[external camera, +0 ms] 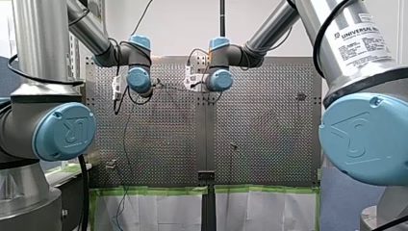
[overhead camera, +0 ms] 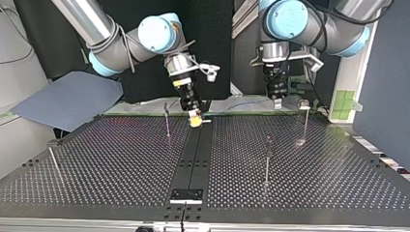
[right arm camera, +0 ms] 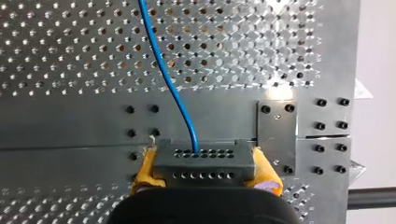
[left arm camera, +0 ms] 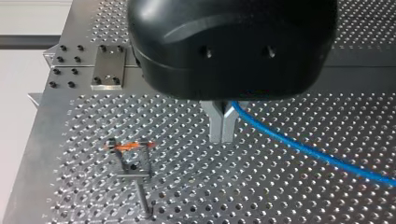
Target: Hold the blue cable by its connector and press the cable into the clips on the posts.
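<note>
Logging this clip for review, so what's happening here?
My right gripper holds the grey connector of the blue cable between its yellow pads. My left gripper, jaws closed, appears to grip the same cable further along. The cable runs loose between the two, and as far as I can see it sits in none of the clips on the posts yet.

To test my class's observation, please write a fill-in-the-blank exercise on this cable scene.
The cable is ____.
My right end effector grips the connector between ____ pads.
The table is dotted with small ____.
Missing words: blue; yellow; holes.
</note>
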You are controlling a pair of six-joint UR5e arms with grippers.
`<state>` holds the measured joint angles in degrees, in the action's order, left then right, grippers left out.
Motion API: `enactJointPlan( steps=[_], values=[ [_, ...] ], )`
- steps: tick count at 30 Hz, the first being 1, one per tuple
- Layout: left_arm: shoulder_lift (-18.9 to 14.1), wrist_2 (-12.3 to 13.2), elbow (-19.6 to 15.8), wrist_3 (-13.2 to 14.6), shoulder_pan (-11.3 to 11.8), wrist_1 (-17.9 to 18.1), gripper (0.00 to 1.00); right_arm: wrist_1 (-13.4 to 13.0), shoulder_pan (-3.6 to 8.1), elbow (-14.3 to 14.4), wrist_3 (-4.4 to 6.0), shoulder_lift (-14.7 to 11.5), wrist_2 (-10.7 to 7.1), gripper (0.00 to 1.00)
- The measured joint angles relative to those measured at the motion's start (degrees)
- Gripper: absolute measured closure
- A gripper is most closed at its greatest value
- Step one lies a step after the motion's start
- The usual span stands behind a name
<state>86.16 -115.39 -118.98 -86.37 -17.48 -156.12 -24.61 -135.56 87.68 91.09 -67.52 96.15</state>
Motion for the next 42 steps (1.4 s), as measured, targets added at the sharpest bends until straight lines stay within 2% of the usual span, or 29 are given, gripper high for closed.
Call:
enactJointPlan(
  steps=[13, 20, 27, 31, 42],
  values=[
    [0.09, -0.02, 6.76, -1.12, 0.22, -5.21, 1.00, 1.72, 0.68, -3.35, 1.13, 0.78, -0.89, 1.00],
    [1.10, 0.59, 7.46, -1.16, 0.60, -5.71, 1.00, 2.34, 1.52, -4.45, 1.72, 0.99, -1.05, 1.00],
    [2.71, 1.46, 7.93, -1.20, 1.33, -5.70, 1.00, 3.14, 2.05, -5.58, 1.80, 2.01, -1.63, 1.00],
    [2.94, 1.88, 8.55, -1.42, 1.99, -5.74, 1.00, 3.58, 1.71, -6.67, 1.47, 3.19, -2.05, 1.00],
    [3.75, 2.52, 10.58, -1.66, 3.07, -7.07, 1.00, 4.82, 0.08, -10.29, 1.23, 4.01, -3.39, 1.00]
  ],
)
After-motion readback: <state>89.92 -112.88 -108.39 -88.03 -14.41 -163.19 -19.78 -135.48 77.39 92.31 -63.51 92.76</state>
